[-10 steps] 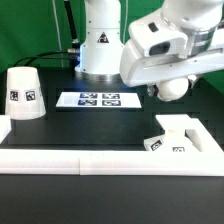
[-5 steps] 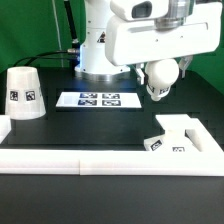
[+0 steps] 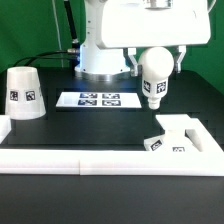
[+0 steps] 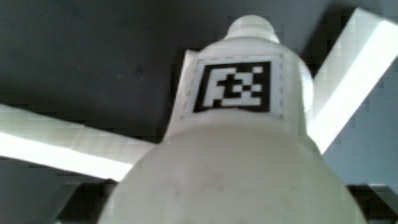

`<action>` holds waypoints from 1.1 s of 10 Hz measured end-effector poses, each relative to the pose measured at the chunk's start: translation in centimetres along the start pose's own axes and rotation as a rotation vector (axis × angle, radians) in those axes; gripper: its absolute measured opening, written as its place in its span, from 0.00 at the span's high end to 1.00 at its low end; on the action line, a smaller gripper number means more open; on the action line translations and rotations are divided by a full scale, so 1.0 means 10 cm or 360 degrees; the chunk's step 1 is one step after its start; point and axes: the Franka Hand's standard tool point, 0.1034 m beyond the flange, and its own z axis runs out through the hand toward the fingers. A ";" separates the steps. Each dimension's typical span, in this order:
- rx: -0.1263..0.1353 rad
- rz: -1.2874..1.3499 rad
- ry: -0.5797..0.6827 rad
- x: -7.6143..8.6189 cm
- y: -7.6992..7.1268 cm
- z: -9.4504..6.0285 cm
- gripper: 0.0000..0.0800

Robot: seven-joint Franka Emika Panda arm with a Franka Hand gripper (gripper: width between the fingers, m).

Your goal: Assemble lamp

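Bulb (image 3: 153, 82) has been swung from sideways to upright, is clamped between the gripper's (image 3: 153, 60) closed fingers, and is judged ready for lowering onto the base (image 3: 176, 135).

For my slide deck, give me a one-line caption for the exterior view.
The gripper holds the bulb, narrow end down, in the air near the base; the shade stands apart.

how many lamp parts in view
3: white plastic cone shade at the exterior view's left, white round-ended bulb in the gripper, white square base block at its right.
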 end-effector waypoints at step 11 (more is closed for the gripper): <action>-0.0025 -0.0166 0.0123 0.40 -0.03 -0.02 0.28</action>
